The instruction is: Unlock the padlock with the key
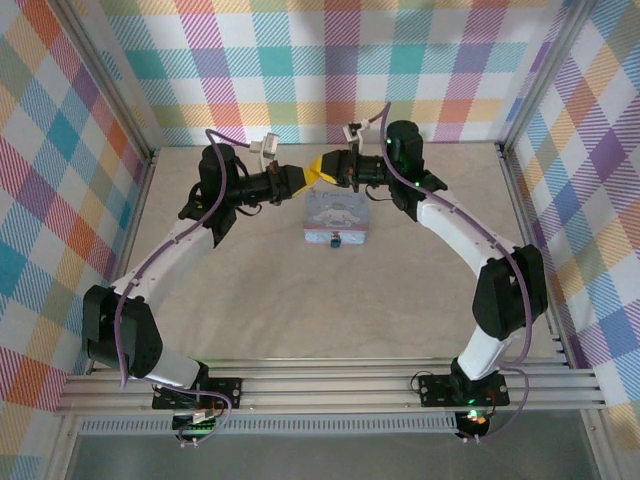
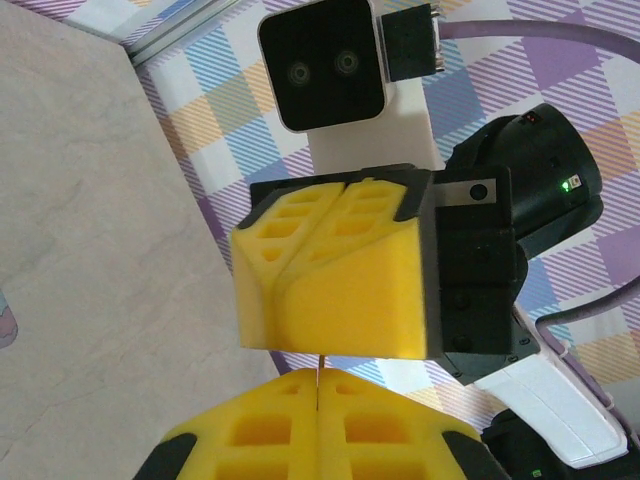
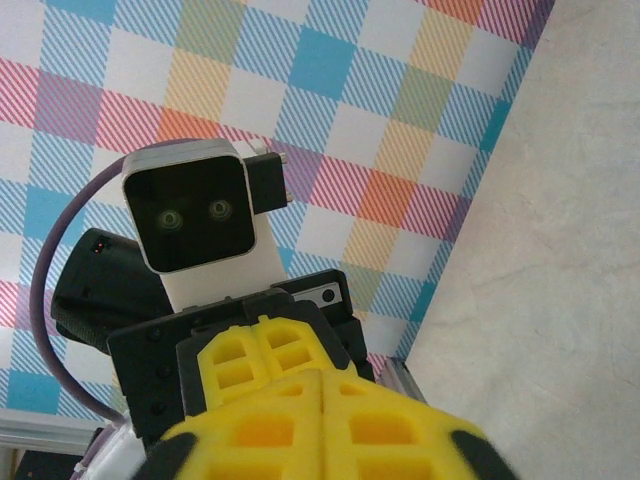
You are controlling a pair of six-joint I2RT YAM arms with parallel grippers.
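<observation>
Centrally, tin box (image 1: 337, 215), padlock (image 1: 335, 240) at near edge, far from table (image 1: 300, 310) edges.

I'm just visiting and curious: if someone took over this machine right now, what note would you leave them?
Left gripper: jaws shut.
Right gripper: jaws shut.
They meet tip to tip in the air by the box.
Padlock: at the box's front, untouched.
Key: cannot tell, perhaps the thin sliver between the tips.
Done: nothing at the lock. Left: unlock it.
</observation>
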